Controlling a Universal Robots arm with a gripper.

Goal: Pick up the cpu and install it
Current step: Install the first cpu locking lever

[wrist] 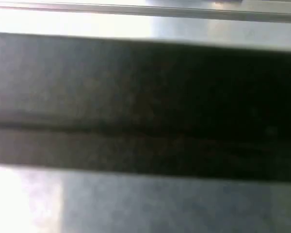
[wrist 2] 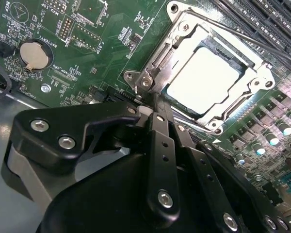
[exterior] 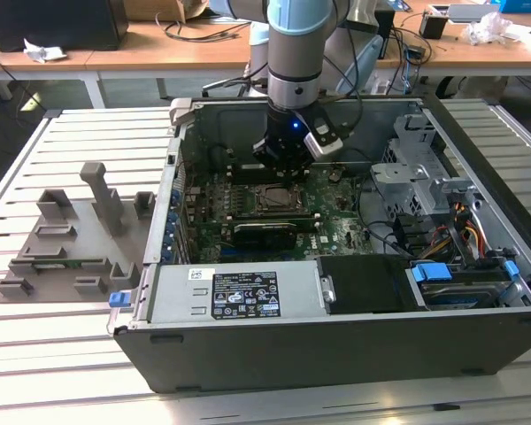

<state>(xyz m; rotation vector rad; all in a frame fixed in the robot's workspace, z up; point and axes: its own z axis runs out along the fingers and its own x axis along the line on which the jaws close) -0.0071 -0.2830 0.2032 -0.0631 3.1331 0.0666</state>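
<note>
The cpu (wrist 2: 203,80) sits seated in the motherboard socket (wrist 2: 252,73) just beyond the gripper (wrist 2: 153,99), whose fingers appear pressed together and holding nothing, tips beside the socket's frame.

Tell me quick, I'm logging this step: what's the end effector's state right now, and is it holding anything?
End effector: fingers pressed together, closed, holding nothing; its tip sits at the socket frame, beside the cpu seated in the socket.

Silver-grey arm (exterior: 294,53) with light-blue joint cap; black, silver-screwed gripper (wrist 2: 155,104) linkages.
</note>
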